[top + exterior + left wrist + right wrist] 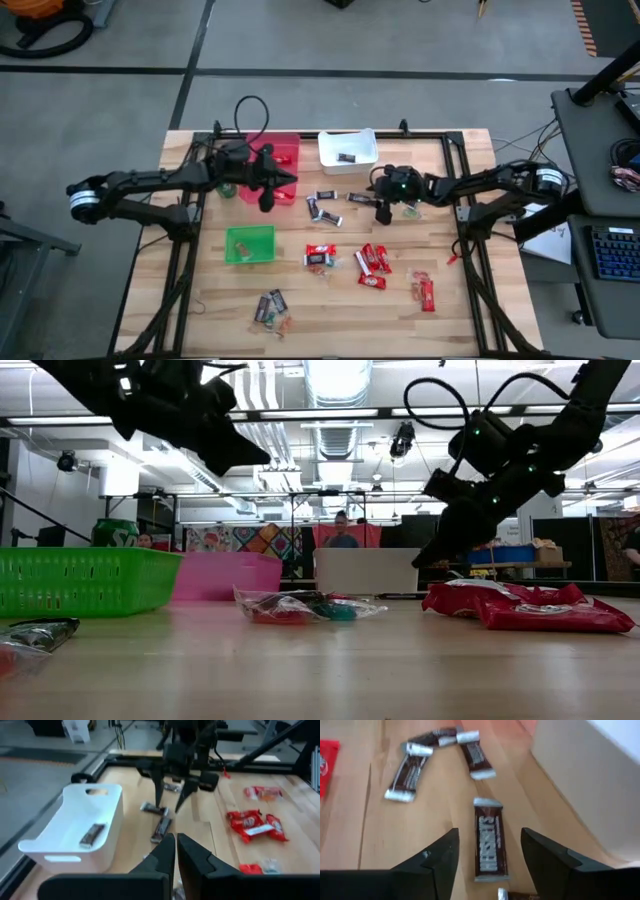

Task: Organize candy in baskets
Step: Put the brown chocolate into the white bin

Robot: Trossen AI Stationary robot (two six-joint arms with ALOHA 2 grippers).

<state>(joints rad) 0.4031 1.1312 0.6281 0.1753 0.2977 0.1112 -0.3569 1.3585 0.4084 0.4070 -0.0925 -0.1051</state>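
Right claw spread over a dark bar; left claw pressed together, empty.

The right gripper (pixel 489 857) hangs with fingers wide apart, straddling a dark mini bar (pixel 489 845) on the table just in front of the white basket (pixel 347 150), gripping nothing. The bar's long axis runs along the gripper's reach. The left gripper (pixel 176 851) sits closed above the red basket (pixel 281 155).

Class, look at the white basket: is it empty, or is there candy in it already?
Not empty. The white basket holds one dark bar lying on its floor; the high view shows the same single piece. The rest of its floor is bare.
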